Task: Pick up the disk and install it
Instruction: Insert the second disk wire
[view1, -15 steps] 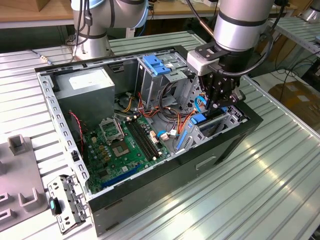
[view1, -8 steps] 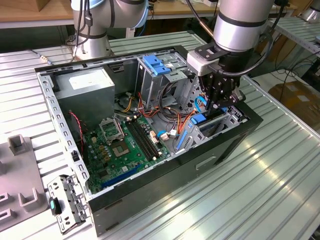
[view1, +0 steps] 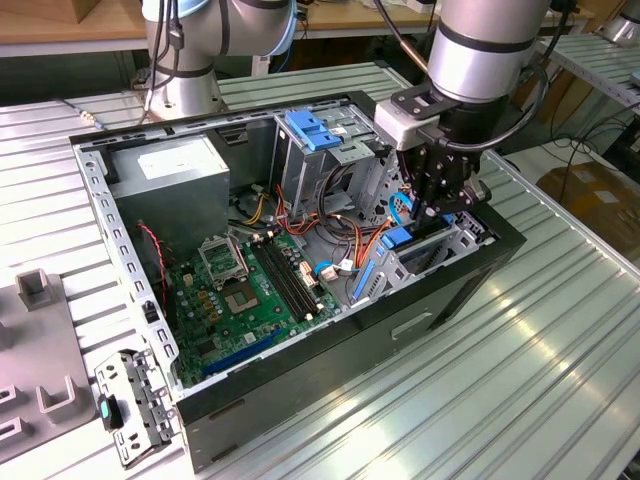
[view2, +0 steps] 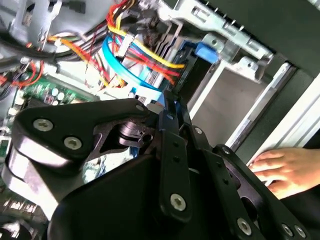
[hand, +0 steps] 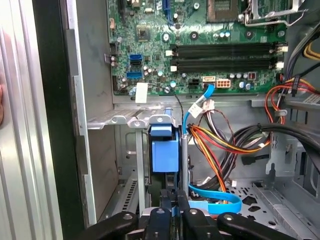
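The disk stands on edge in the drive bay at the front corner of the open computer case (view1: 120, 250). Its blue plastic end shows in the exterior view (view1: 400, 240) and in both wrist views (hand: 165, 152) (view2: 206, 51). My gripper (view1: 437, 208) hangs just above that bay, its black fingers (hand: 173, 194) nearly closed, most likely on something thin between them. The fingertips (view2: 170, 102) sit close to the disk's blue end, beside a flat blue cable (hand: 215, 197). I cannot tell whether they touch the disk.
A person's hand (view2: 280, 170) rests on the ribbed table, away from the case. Inside are the green motherboard (view1: 240, 290), a grey power supply box (view1: 180, 175), a blue bracket (view1: 315, 130) and cable bundles (hand: 225, 140). Grey fixtures (view1: 40, 290) lie at the exterior view's left.
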